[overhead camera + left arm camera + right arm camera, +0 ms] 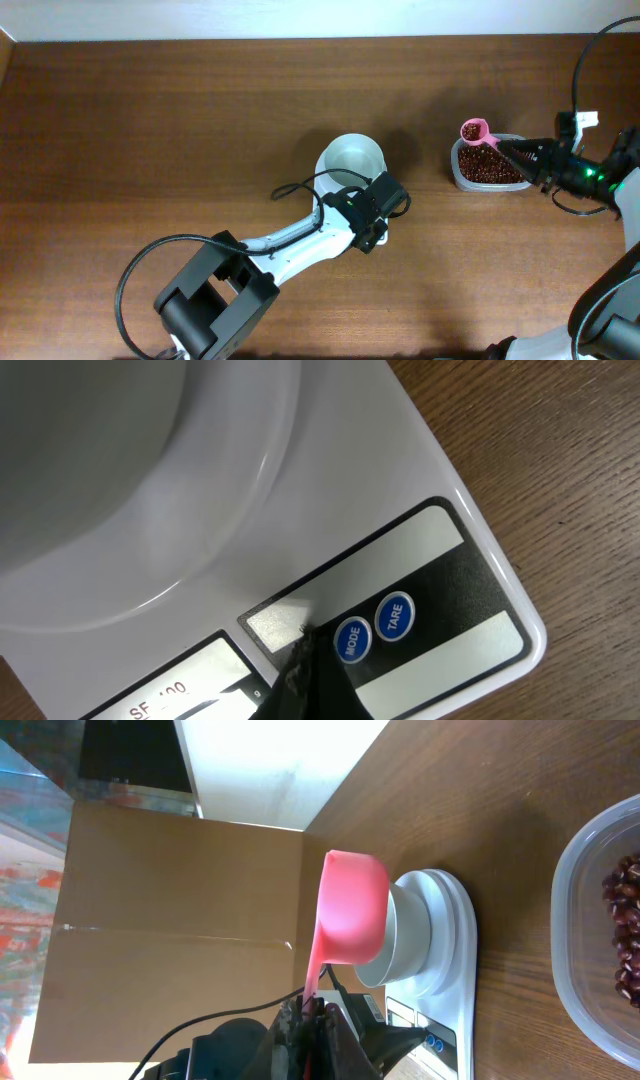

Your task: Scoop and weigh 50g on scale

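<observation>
White scale sits mid-worktop with a round bowl on its platform. Left claw is over the scale's control panel, fingers together. Its dark tip is down on the grey patch right beside the blue MODE button and looks to be touching. TARE button is just past MODE, clear of the tip. Display is lit, but its characters are cut off at the frame edge, so I can't read them. From overhead the left arm covers most of the scale body and only the bowl shows. Beans, dark red-brown, are mostly in a clear tub to the right of the scale, well apart from it. Right claw is on the far side of the tub from the scale, clamped on the handle of a pink scoop. The scoop cup is at the tub's corner nearest the scale, over the rim; can't tell if it rests on the rim or hangs above it. Right wrist view shows the cup side-on, handle pinched between the fingers, with scale and bowl behind it and the tub edge off to one side.
</observation>
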